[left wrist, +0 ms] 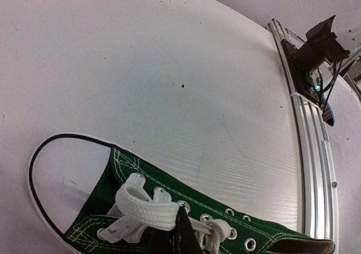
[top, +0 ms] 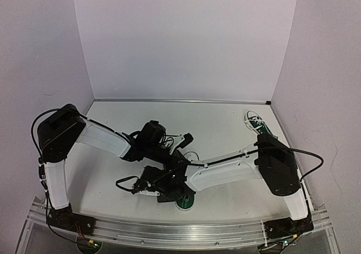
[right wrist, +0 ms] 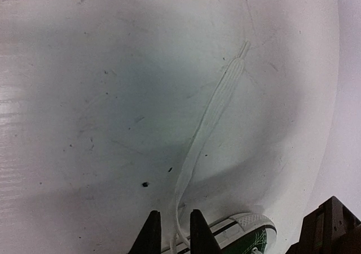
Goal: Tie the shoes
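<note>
One dark green shoe (left wrist: 169, 186) with a white toe cap lies under both arms; in the top view only a bit of it (top: 185, 201) shows. My left gripper (left wrist: 181, 234) is shut on a loop of its white lace (left wrist: 144, 211) above the eyelets. It sits at mid-table in the top view (top: 179, 147). My right gripper (right wrist: 175, 231) is slightly open, and a loose lace end (right wrist: 211, 115) runs between its fingers and out flat over the table. It reaches left of the shoe in the top view (top: 123, 184). The second shoe (top: 256, 124) lies at the far right.
White walls close the table at the back and sides. An aluminium rail (left wrist: 313, 152) runs along the near edge by the arm bases. The two arms cross closely at mid-table. A dark part of the other arm (right wrist: 330, 228) stands beside the right gripper.
</note>
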`<state>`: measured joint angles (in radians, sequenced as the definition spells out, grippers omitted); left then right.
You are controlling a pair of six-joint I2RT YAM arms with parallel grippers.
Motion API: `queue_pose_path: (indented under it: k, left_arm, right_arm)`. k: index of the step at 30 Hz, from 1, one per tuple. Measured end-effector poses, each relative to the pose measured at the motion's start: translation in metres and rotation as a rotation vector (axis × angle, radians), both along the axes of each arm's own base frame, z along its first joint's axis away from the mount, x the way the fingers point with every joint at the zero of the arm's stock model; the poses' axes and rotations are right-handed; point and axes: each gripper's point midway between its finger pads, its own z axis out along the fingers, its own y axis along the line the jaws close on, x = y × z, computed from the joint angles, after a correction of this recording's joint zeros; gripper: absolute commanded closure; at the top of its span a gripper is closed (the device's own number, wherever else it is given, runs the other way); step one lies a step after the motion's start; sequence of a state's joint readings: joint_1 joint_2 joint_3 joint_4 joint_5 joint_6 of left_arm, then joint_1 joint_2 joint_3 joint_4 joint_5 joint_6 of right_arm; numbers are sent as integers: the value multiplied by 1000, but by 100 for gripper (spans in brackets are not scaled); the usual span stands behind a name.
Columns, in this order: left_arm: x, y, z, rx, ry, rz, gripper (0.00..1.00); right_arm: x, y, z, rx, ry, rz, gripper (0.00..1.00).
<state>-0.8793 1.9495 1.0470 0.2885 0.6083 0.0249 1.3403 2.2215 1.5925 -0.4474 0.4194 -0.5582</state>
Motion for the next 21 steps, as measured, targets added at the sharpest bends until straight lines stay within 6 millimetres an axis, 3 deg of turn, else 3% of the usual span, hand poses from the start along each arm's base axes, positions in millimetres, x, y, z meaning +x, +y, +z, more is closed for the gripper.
queue_pose_path:
  k: [6,15,21]
  left_arm:
    - [1,1,-4,5,6,1,100]
    - [3,0,-7,17,4,5,100]
    - [5,-2,-13,32,-4,-3,100]
  right_arm:
    - [1,-4,-11,-49,-4,14,83]
    - [7,5,-12,-70,-35,27,85]
    - [11,6,-14,-86,-51,22,98]
